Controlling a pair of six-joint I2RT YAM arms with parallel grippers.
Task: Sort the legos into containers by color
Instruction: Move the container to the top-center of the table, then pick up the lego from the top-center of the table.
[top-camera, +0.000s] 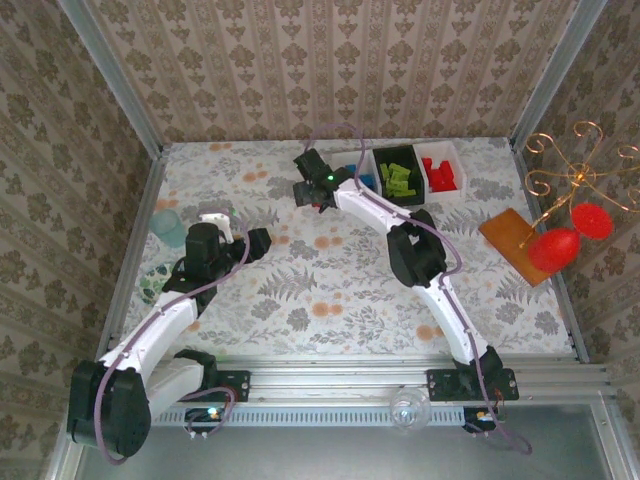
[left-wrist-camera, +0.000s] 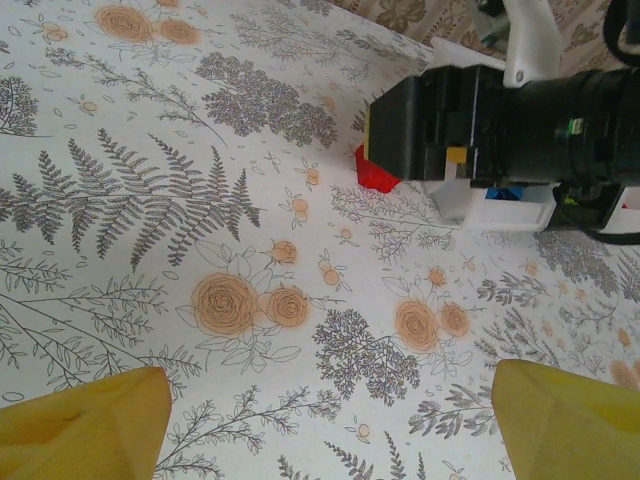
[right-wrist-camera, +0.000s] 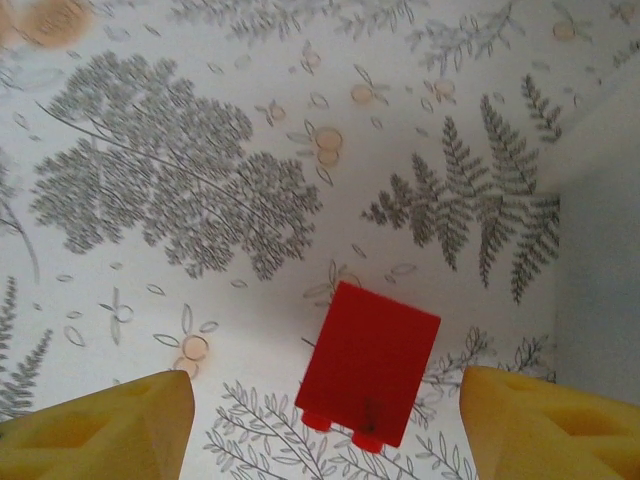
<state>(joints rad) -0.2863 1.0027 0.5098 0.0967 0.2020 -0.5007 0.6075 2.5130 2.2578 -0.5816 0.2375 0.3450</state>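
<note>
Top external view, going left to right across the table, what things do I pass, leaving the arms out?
From the left: teal cup → blue legos → green legos → red legos → orange block → red ornaments.

Three joined shallow plastic trays: far edge of floral-clothed table, right of centre. Red studded plastic brick: on the tabletop, near the trays' left. Pale teal cup: far left. Flat orange block: right.

Matt print, smooth plastic, brushed metal
The floral table covering looks matt; the small red plastic brick is smooth with a soft sheen; the yellow plastic finger pads are matt; the silver frame rail is brushed metal
</note>
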